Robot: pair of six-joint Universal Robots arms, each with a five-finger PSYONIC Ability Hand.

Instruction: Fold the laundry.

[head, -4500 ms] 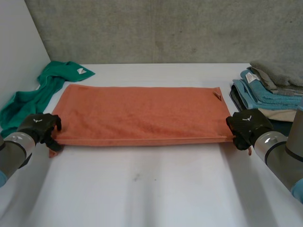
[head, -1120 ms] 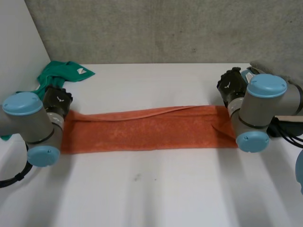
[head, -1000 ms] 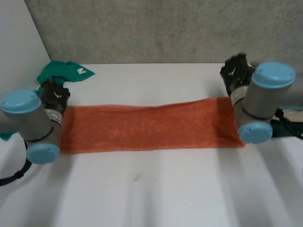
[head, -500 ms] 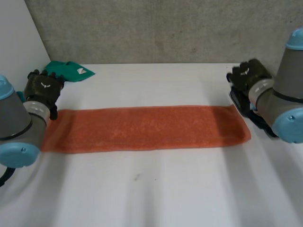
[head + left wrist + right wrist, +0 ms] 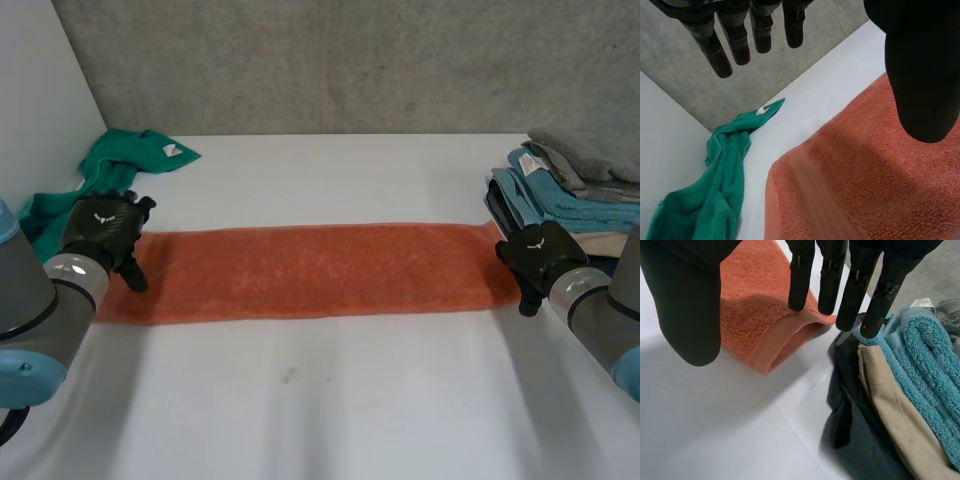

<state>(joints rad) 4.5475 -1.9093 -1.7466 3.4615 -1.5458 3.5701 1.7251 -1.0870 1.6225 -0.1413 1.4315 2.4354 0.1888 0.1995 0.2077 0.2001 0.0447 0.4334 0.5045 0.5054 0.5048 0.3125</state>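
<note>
Orange towel (image 5: 310,270), folded to a long strip, lies mid-table. Head view: left hand (image 5: 103,228) & right hand (image 5: 538,255) hide its end corners. Wrist views: both hands' fingers straight, nothing held.

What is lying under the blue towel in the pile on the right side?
Under the blue towel lies a beige cloth, and below it a dark cloth. Their covered parts cannot be seen.
</note>
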